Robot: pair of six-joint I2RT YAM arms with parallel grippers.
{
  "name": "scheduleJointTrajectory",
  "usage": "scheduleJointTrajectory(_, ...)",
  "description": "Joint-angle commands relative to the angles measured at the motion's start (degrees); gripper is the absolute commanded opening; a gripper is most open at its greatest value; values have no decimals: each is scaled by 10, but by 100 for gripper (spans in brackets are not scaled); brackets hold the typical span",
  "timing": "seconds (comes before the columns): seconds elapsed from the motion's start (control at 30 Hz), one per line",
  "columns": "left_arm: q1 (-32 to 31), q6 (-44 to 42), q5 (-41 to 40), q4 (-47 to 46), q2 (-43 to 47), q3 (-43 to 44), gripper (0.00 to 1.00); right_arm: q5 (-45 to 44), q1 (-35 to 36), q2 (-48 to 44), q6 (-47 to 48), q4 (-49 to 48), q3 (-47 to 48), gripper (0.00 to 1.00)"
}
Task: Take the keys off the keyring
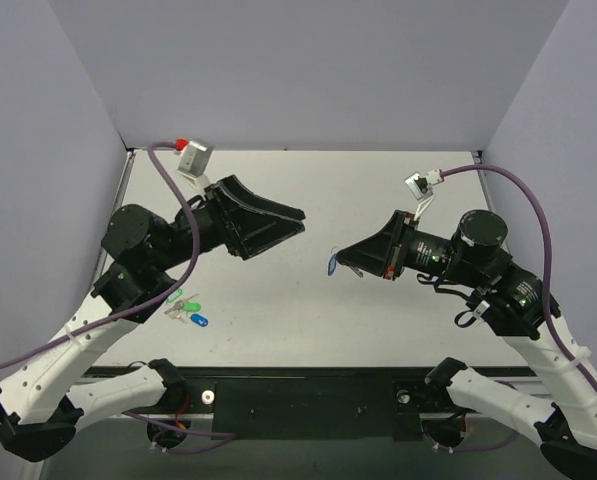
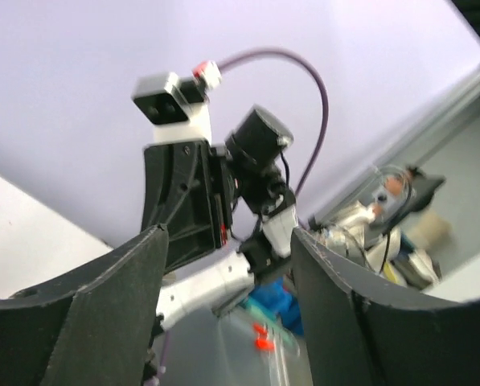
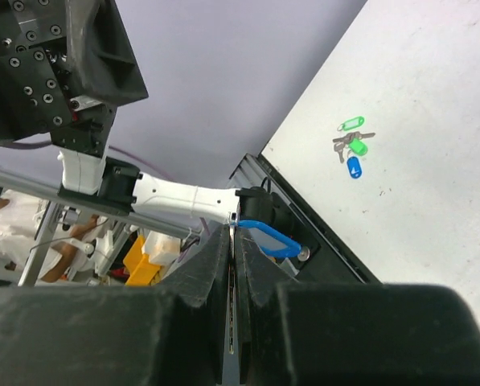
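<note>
Light-blue keyring [image 3: 268, 239] juts from the tightly pinching right fingers [image 3: 199, 281]; left fingers [image 2: 103, 305] stand spread.

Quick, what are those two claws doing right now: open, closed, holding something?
Left gripper: open, holding nothing.
Right gripper: shut on the keyring, pinching its light-blue tag.

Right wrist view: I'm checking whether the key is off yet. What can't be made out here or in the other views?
- Key: discernible in the top view, by the right fingertips. In the right wrist view the shut right gripper covers the ring end of the blue tag.
- Top view: the blue tag is small, but ring and key show.
- Left wrist view: blurred; past the open left gripper no tag shows.
- Bunched tags: too small to count keys.
</note>
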State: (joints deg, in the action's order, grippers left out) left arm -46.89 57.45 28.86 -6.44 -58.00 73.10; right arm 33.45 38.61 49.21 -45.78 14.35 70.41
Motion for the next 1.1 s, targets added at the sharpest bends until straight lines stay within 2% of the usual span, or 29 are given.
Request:
scheduleJointTrajectory(0.0,29,44,-113,-65,39,-40,68,-44,-3,-10,-16,-45,-7,0)
scheduleJointTrajectory(0.03,36,55,-117,-84,46,-61,58,-49,-4,-12,-29,-68,-11,0)
scheduleJointTrajectory(0.07,38,76,-118,-114,48,-68,52,-52,-4,-13,-36,-79,-18,0)
scheduleJointTrajectory(0.3,37,95,-173,-158,69,-107,51,-82,-3,-18,-126,-272,-62,0)
scheduleJointTrajectory(0.47,28,79,-162,-161,52,-93,55,-72,-2,15,-173,-401,-80,0)
scheduleJointTrajectory(1.07,4,50,-181,-154,7,-71,54,-46,4,51,-192,-437,-55,0)
